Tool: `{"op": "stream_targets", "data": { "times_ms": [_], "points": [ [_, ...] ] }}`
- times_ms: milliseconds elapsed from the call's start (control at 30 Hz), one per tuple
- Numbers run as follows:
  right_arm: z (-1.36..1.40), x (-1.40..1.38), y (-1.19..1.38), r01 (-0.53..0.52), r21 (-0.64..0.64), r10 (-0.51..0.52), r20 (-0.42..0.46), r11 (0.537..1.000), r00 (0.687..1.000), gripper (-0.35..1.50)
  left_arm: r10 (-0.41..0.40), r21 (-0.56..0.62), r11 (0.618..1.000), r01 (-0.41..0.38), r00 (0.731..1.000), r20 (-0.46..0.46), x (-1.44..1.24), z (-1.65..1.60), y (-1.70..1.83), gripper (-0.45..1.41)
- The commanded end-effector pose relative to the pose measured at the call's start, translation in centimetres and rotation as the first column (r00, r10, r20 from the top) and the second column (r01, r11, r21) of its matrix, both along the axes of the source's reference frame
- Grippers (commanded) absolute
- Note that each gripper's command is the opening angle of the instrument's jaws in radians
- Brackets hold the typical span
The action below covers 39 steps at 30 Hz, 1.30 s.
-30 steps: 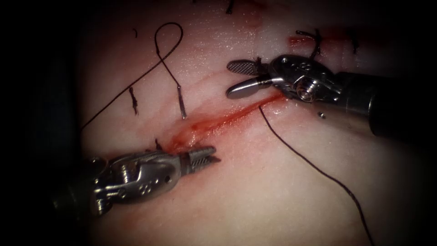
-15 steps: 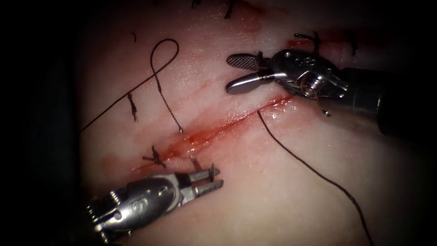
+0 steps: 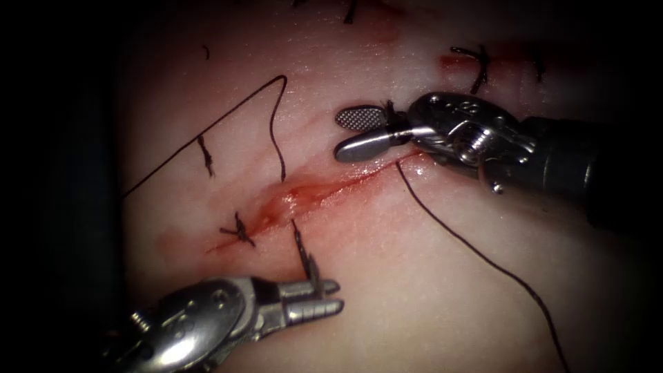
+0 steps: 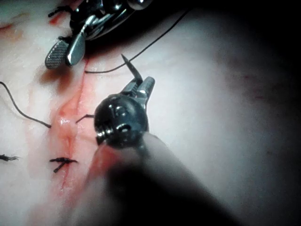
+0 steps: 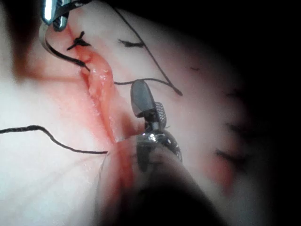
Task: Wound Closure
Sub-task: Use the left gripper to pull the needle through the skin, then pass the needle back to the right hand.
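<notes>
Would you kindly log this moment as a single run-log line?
left tool: shut on needle, half drawn from tissue right of cut | right tool: open, empty, above cut | thread: trailing right

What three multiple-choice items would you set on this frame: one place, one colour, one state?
1. The needle is: A in the left tool's jaws; B in the right tool's jaws; C loose on the tissue.
2. The thread is: A white; B dark; C green.
3. The right tool's jaws: A shut on thread; B shut on tissue; C open, empty.
A: left tool grips it near its tip, tail reaching the tissue by the cut. B: dark strands. C: jaws spread, nothing between.
</notes>
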State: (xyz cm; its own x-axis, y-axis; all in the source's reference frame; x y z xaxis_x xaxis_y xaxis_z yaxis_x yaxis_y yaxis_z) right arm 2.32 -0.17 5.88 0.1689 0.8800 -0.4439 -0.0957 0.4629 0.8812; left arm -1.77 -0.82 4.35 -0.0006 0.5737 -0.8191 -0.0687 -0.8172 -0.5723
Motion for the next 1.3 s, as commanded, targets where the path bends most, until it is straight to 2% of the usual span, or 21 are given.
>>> {"op": "stream_targets", "data": {
  "times_ms": [33,167,233,300,333,467,500,567,667,733,767,800,867,900,967,1000,1100,1200,1300],
  "points": [
    [-0.07,0.08,0.07,0.001,0.009,-0.001,-0.002,1.000,1.000,0.24,-0.008,-0.102,0.995,0.006,1.000,-0.018,-0.04,-0.08,0.11,-0.35],
    [-0.08,0.04,0.09,0.004,0.011,-0.004,-0.004,1.000,1.000,0.30,-0.031,-0.236,0.972,0.016,0.998,-0.061,0.01,-0.33,0.29,-0.35],
    [-0.08,0.00,0.07,0.005,0.033,-0.005,-0.004,0.999,1.000,0.30,-0.068,-0.362,0.932,0.027,0.993,-0.101,0.08,-0.55,0.47,-0.35],
    [-0.09,0.00,0.06,0.012,0.058,-0.011,-0.004,0.998,1.000,0.34,-0.092,-0.424,0.905,0.030,0.988,-0.128,0.12,-0.65,0.57,-0.35],
    [-0.10,0.00,0.04,0.012,0.083,-0.011,-0.021,0.997,1.000,0.32,-0.113,-0.476,0.879,0.019,0.979,-0.170,0.15,-0.70,0.64,-0.35],
    [-0.16,0.02,0.00,0.010,0.144,0.002,-0.087,0.990,0.996,0.29,-0.131,-0.544,0.838,-0.049,0.949,-0.286,0.19,-0.67,0.71,-0.35],
    [-0.17,0.02,0.01,0.012,0.157,0.005,-0.103,0.987,0.995,0.35,-0.135,-0.548,0.834,-0.057,0.943,-0.303,0.19,-0.63,0.70,-0.35],
    [-0.22,0.04,0.03,0.012,0.203,0.016,-0.137,0.979,0.990,0.54,-0.134,-0.573,0.813,-0.102,0.925,-0.355,0.17,-0.52,0.64,-0.35],
    [-0.31,0.06,0.06,0.007,0.322,0.049,-0.165,0.947,0.985,0.67,-0.130,-0.605,0.772,-0.195,0.883,-0.450,0.13,-0.32,0.54,-0.35],
    [-0.39,0.08,0.07,0.002,0.347,0.067,-0.189,0.938,0.980,0.49,-0.138,-0.626,0.740,-0.246,0.856,-0.499,0.11,-0.18,0.48,-0.35],
    [-0.43,0.10,0.06,0.002,0.355,0.072,-0.194,0.935,0.978,0.42,-0.150,-0.638,0.717,-0.282,0.831,-0.536,0.09,-0.09,0.45,-0.35],
    [-0.48,0.12,0.03,0.006,0.390,0.074,-0.190,0.921,0.979,0.61,-0.171,-0.642,0.703,-0.306,0.803,-0.571,0.08,0.02,0.42,-0.35],
    [-0.50,0.15,-0.01,0.010,0.406,0.074,-0.189,0.914,0.979,0.67,-0.201,-0.659,0.679,-0.322,0.782,-0.589,0.08,0.10,0.41,-0.35],
    [-0.51,0.16,-0.02,0.010,0.411,0.074,-0.189,0.912,0.979,0.72,-0.208,-0.658,0.681,-0.320,0.778,-0.593,0.08,0.11,0.41,-0.35],
    [-0.52,0.20,-0.04,0.011,0.443,0.078,-0.183,0.897,0.980,1.01,-0.232,-0.665,0.671,-0.328,0.759,-0.608,0.09,0.11,0.42,-0.35],
    [-0.52,0.23,-0.06,0.010,0.453,0.083,-0.186,0.892,0.979,1.03,-0.239,-0.671,0.661,-0.335,0.754,-0.612,0.10,0.10,0.44,-0.35],
    [-0.47,0.36,-0.16,0.010,0.449,0.094,-0.209,0.893,0.973,1.09,-0.260,-0.707,0.647,-0.285,0.789,-0.556,0.11,0.02,0.46,-0.35],
    [-0.43,0.44,-0.18,0.005,0.456,0.104,-0.214,0.890,0.971,1.16,-0.263,-0.722,0.642,-0.256,0.812,-0.522,0.10,-0.04,0.46,-0.35],
    [-0.41,0.51,-0.18,-0.001,0.460,0.119,-0.228,0.888,0.966,1.08,-0.265,-0.739,0.634,-0.225,0.836,-0.481,0.09,-0.09,0.46,-0.35]
  ]
}}
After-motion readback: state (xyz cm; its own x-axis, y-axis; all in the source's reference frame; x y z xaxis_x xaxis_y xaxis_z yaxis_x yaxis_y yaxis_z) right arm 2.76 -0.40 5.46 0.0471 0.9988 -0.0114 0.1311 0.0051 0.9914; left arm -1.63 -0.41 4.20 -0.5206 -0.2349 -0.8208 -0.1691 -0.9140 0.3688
